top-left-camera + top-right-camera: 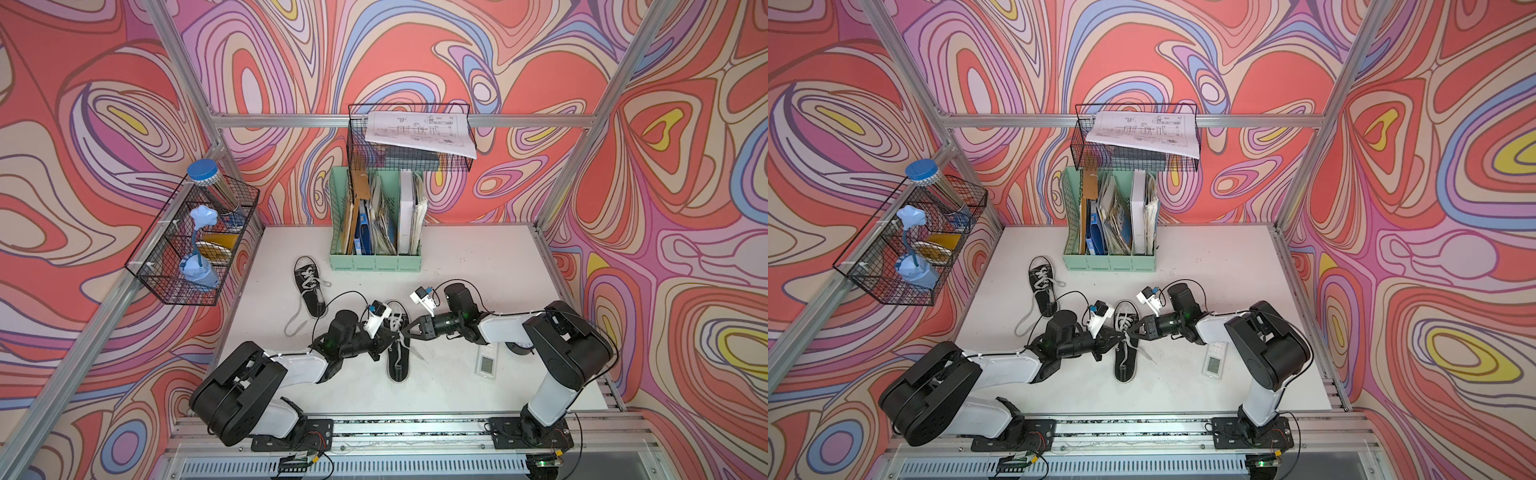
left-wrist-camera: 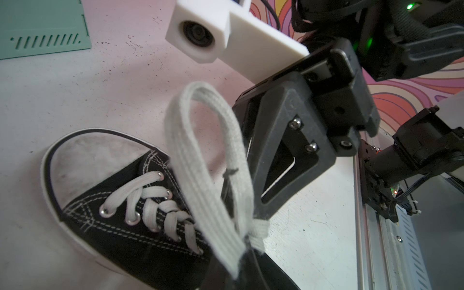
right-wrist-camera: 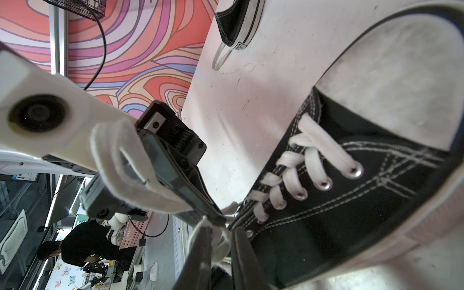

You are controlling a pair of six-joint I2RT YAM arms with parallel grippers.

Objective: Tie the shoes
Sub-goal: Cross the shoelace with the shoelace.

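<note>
Sneakers lay on the white table [image 1: 478, 266] in both top views. The far sneaker [image 1: 309, 291] sat left of centre, near the mint file holder [image 1: 376, 257], toe pointing far, its laces trailing loose. The near sneaker [image 1: 398, 365] lay at the centre, toe also far. The left hand [image 1: 395, 331] and the right hand [image 1: 409, 328] met tip to tip over its lacing. A small white device [image 1: 485, 361] lay to its right, below the right arm.

From the left wrist, the near sneaker [image 2: 113, 226] showed black canvas and a pale toe cap. A flat white lace loop [image 2: 206, 163] stood up out of the left hand [image 2: 243, 266], which was clamped tight on the loop's base. The right hand [image 2: 261, 213] reached in just beside the loop.

From the right wrist, the lace loop [image 3: 120, 163] leaned against the left hand [image 3: 218, 221]. The right hand [image 3: 221, 251] had its fingers [image 3: 241, 261] a narrow gap apart, with lace strands lying in that gap. Whether they pinched the lace could not be told. The far sneaker's [image 3: 233, 25] heel showed well apart.
</note>
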